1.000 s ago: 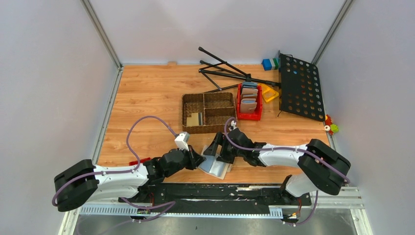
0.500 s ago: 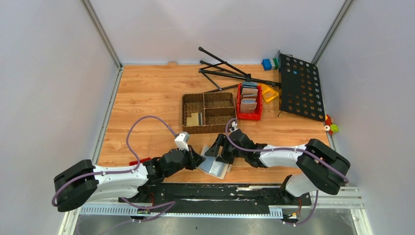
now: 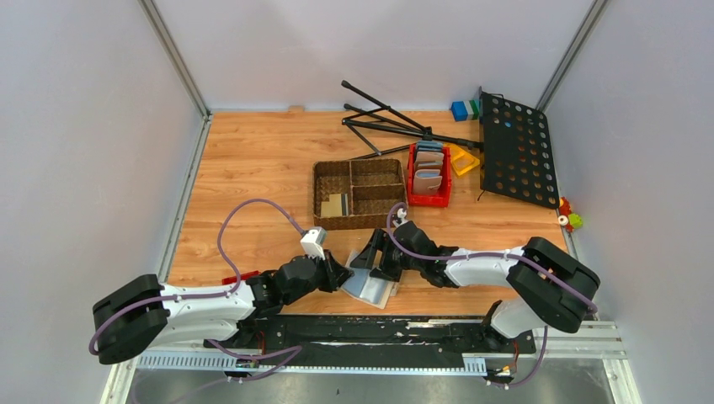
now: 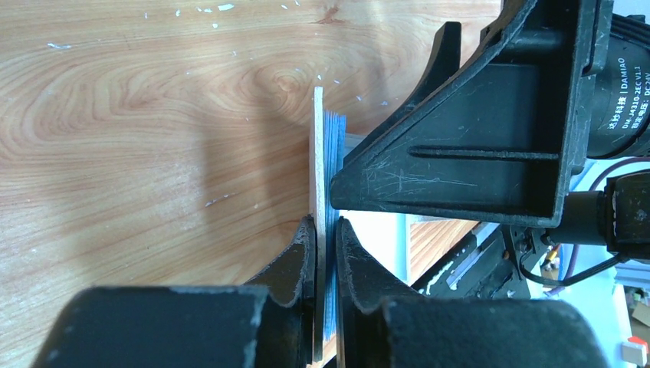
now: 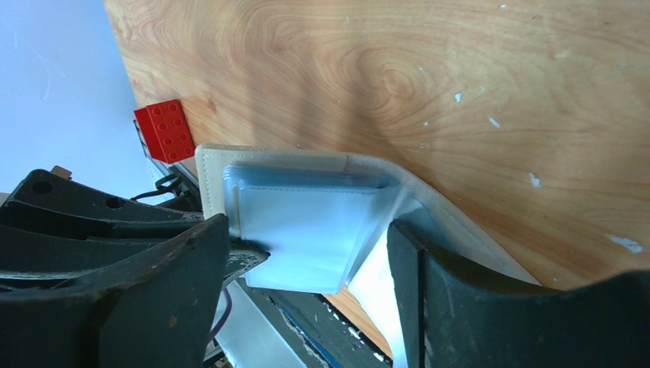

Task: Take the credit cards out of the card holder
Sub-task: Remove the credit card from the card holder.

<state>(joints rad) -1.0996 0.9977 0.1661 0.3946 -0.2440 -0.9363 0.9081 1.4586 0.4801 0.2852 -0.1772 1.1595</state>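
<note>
Card holder (image 3: 369,284) is lying open on the wooden table (image 3: 253,168) at the near edge, between the two arms and well apart from the woven basket (image 3: 321,181). Left gripper (image 4: 324,230) is pinching one leaf of it edge-on: the jaws are standing almost closed, with the beige cover and the blue pocket edges sandwiched between them and no real gap to spare. Judging by that grip, it is acting as an anchor, pinning the holder so it is not sliding or folding shut while the other arm works. Right gripper (image 5: 306,238) is hovering low over the pale blue pocket stack (image 5: 306,203) with its jaws spread wide, one finger at each side of the stack, and is holding nothing. That spread is probably there to straddle a card's width before closing in. Whether any cards are sitting inside those pockets cannot be told, as the sleeves are looking uniformly pale blue. Some credit cards (image 3: 335,204), tan and whitish, are resting in the near-left compartment of the basket, so the job is looking partly done. A red brick (image 5: 163,130) is lying just beyond the holder's corner, not touching it. The main risk is looking like the right fingers catching a sleeve edge instead of a card.
</note>
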